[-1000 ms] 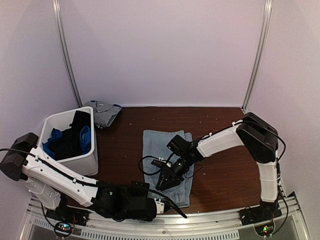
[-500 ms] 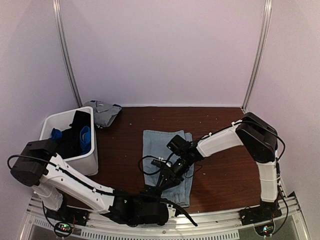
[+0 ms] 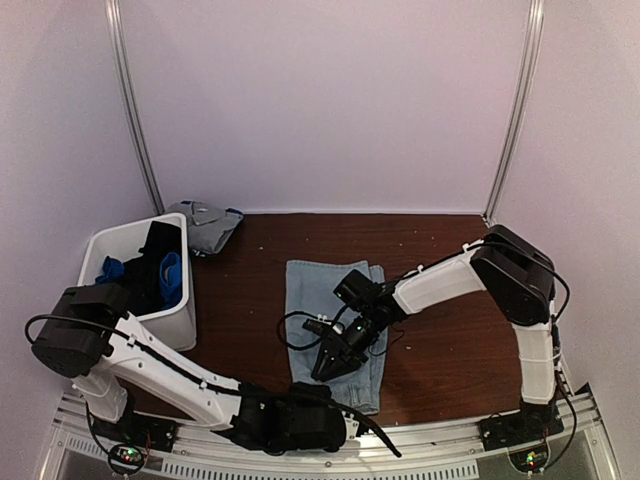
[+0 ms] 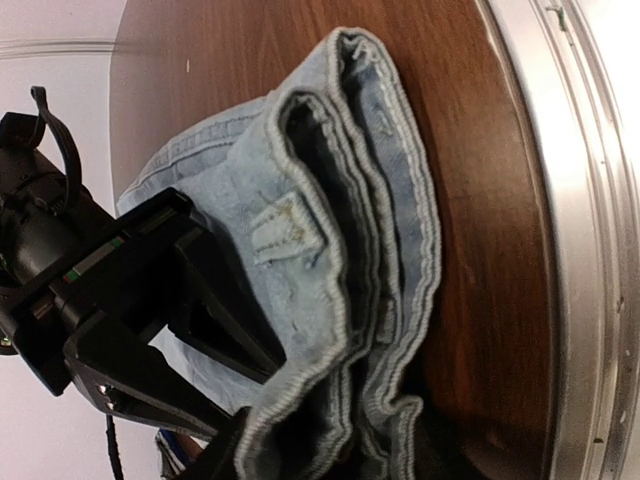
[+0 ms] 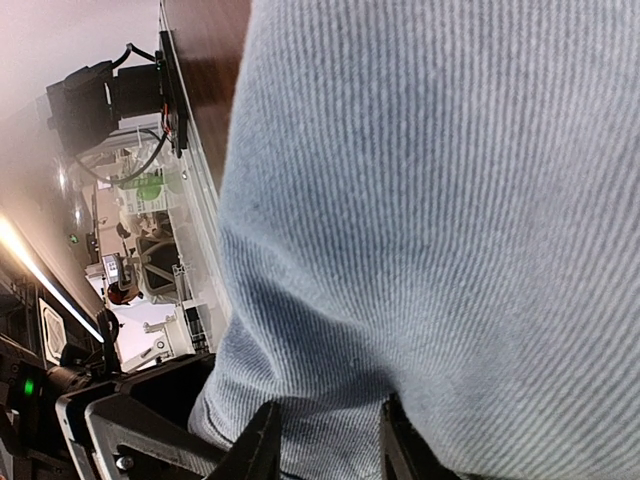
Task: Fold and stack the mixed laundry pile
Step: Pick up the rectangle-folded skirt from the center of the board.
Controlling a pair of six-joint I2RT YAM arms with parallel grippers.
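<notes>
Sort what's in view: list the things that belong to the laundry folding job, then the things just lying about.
Belongs to the job:
- folded jeans, mid-table
- grey-blue garment, at the back beside the bin
- black cloth, in the bin
- blue fabric, in the bin

Just lying about:
- white bin, only a container
- table
</notes>
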